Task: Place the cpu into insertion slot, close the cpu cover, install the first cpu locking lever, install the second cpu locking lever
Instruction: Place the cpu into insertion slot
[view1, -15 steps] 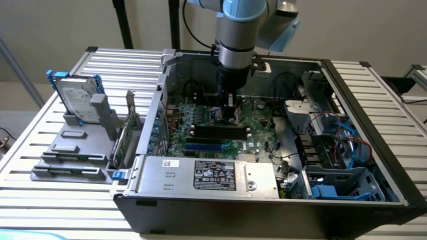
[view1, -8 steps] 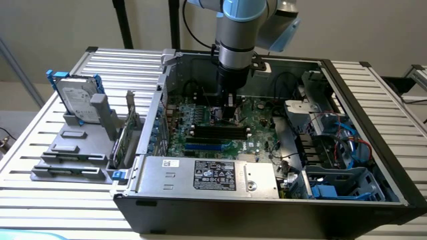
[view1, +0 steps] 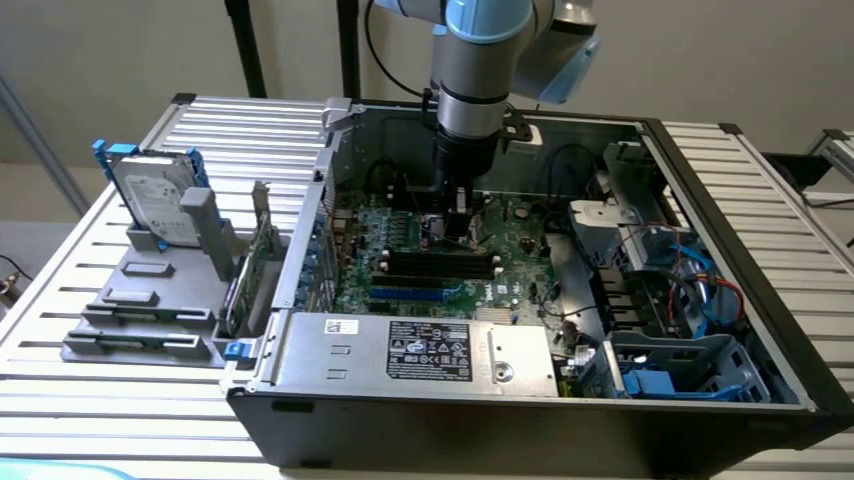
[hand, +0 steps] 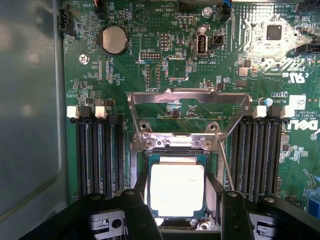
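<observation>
A: Arm position?
B: Hangs from top centre of the exterior frame into the open computer case (view1: 534, 440); gripper (view1: 458, 228) low over the green motherboard (view1: 363, 262), just above frame centre.
A: Gripper state?
B: Wrist view: black fingers (hand: 137, 205) spread to chip width, pinching the cpu (hand: 176, 192) by two opposite edges; silvery face toward the camera.
A: Cpu against the socket?
B: Squarely over the insertion slot (hand: 172, 151); seated or just above, cannot tell; the cpu cover (hand: 190, 96) stands open, clear of the socket on its hinge side; memory slots (hand: 97, 155) flank the socket on both sides.
A: Surroundings?
B: Grey labelled box (view1: 414, 350) at lower centre of the exterior frame, inside the case; hard drive (view1: 150, 195) upright on a grey rack (view1: 140, 300) at the left, on the slatted table (view1: 80, 400).
</observation>
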